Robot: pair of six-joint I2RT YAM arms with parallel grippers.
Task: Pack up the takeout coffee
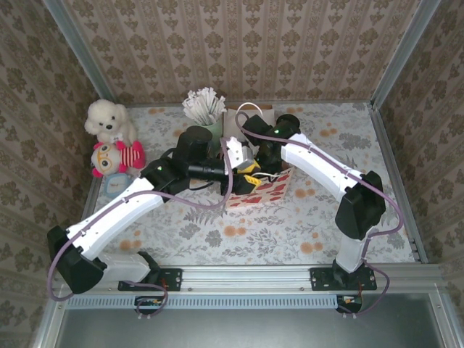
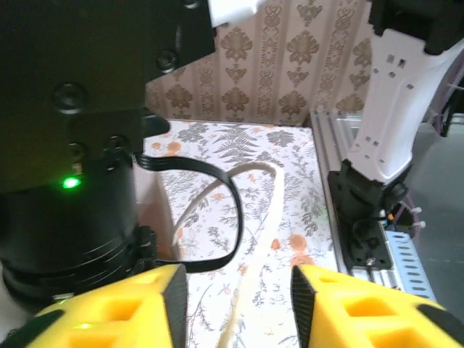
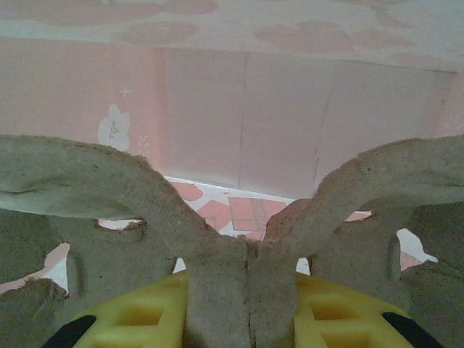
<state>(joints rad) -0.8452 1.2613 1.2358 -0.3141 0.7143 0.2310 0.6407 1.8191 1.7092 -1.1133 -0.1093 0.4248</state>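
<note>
Centre rib of the grey pulp cup carrier (image 3: 87,181) is clamped between the yellow fingers (image 3: 138,322) of the right gripper (image 3: 250,304). A pink bag wall (image 3: 239,123) is seen behind, with red-patterned floor below.

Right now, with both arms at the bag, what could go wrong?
1. The left gripper straddles the bag handle without pinching it; closing may miss it.
2. The right arm's black wrist sits right beside that gripper; a bump is possible.
3. The right gripper holds the pulp carrier by its centre tab; it could catch the bag wall.
</note>
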